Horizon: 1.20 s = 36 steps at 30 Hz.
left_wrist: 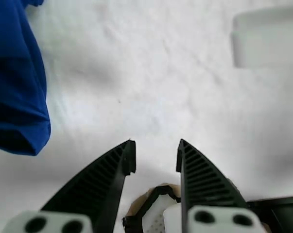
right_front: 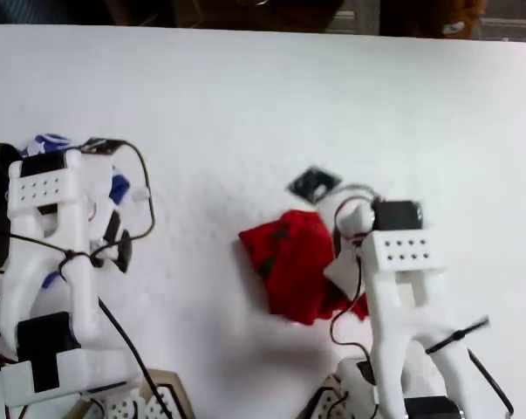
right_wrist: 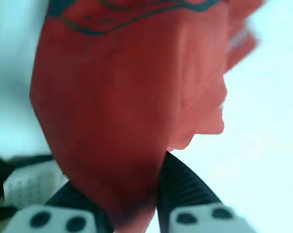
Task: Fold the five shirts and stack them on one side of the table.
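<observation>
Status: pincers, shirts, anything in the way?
Left pincer open over table, blue shirt beside it, not touching. Right pincer shut on red shirt, bunched mid-table. Nothing seen blocking either.

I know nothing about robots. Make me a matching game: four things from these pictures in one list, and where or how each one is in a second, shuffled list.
Things:
1. red shirt
2. blue shirt
3. left gripper
4. right gripper

Places or states:
A. open above bare table
B. bunched up near the table's middle
C. shut on a shirt
D. lying beside the left arm

Pairs: 1-B, 2-D, 3-A, 4-C
</observation>
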{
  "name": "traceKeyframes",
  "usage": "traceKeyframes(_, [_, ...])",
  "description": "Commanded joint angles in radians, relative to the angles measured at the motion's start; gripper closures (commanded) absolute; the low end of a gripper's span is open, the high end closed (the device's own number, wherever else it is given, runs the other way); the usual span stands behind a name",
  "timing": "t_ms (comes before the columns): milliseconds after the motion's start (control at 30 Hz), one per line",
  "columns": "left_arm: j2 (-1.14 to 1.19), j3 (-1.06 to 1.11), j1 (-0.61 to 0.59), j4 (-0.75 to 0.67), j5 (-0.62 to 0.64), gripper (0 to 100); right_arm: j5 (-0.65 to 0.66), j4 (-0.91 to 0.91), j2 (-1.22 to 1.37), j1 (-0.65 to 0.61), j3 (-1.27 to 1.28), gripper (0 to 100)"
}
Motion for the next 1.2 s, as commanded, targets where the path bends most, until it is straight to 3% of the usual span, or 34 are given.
traceKeyframes(0, [-0.038, -0.004, -0.003, 0.005, 0.003, 84, -0.044, 0.024, 0.004, -0.001, -0.17, 98.0])
traceKeyframes(233, [-0.038, -0.004, -0.003, 0.003, 0.003, 84, -0.043, -0.082, -0.002, -0.024, -0.175, 97.9])
traceKeyframes(433, [-0.038, -0.004, -0.003, -0.009, 0.003, 84, -0.048, -0.019, -0.045, -0.143, -0.164, 97.9])
traceKeyframes(533, [-0.038, 0.012, 0.009, -0.026, 0.002, 84, -0.112, -0.058, -0.05, -0.205, -0.129, 98.0])
traceKeyframes(700, [-0.043, 0.128, 0.109, -0.103, 0.002, 84, -0.104, -0.346, -0.033, -0.268, 0.034, 98.0])
traceKeyframes(900, [-0.044, 0.188, 0.247, -0.17, 0.005, 83, -0.094, -0.41, -0.013, -0.289, 0.032, 97.8])
traceKeyframes(1033, [-0.044, 0.179, 0.299, -0.183, 0.012, 75, -0.087, -0.458, -0.021, -0.26, -0.011, 97.8])
traceKeyframes(1167, [-0.044, 0.171, 0.359, -0.233, 0.064, 74, 0.002, -0.41, -0.019, -0.259, -0.015, 97.3])
